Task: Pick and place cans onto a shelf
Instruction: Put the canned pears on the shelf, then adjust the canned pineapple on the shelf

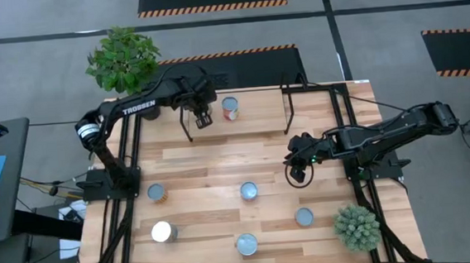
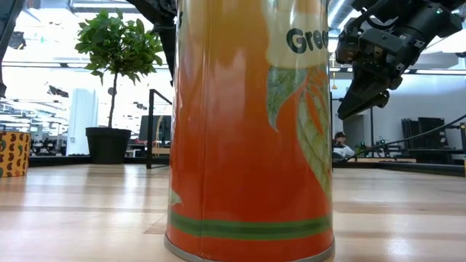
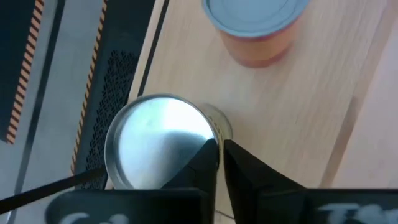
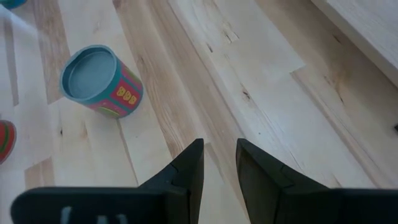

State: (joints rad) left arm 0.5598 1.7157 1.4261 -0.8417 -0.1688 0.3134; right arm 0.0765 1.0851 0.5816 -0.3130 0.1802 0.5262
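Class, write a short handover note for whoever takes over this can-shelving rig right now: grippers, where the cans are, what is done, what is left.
Left gripper: over the shelf, fingers shut on the rim of a silver-topped can.
Right gripper: empty, slightly open, above the bare table in front of the shelf's right end.
Done: two cans appear shelved, the silver-topped one and an orange can.
Left: five cans on the table.
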